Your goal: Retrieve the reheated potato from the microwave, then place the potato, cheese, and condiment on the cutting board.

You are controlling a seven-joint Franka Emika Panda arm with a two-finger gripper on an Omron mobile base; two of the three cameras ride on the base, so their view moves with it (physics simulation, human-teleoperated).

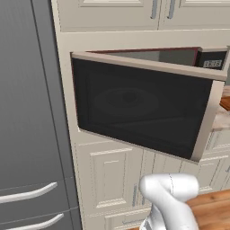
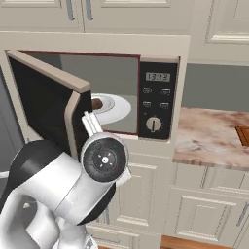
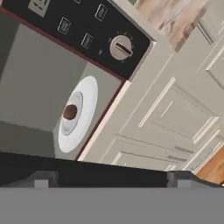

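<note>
The microwave [image 2: 97,92] door [image 1: 139,105] is swung open. The potato [image 3: 70,112] sits on a white plate [image 3: 85,105] inside, not picked up yet. The claw [image 3: 111,177] waits outside, in front of the opening, holding nothing; whether it is open cannot be told. One corner of the cutting board [image 2: 243,135] peeks in at the right edge of the marble surface [image 2: 209,136]. Nearly all the work is left.

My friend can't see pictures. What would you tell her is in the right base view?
An open microwave holds a small brown potato on a white plate. Its dark-glass door swings out to the left, and the robot's white arm rises in front. A marble counter lies to the right.
</note>
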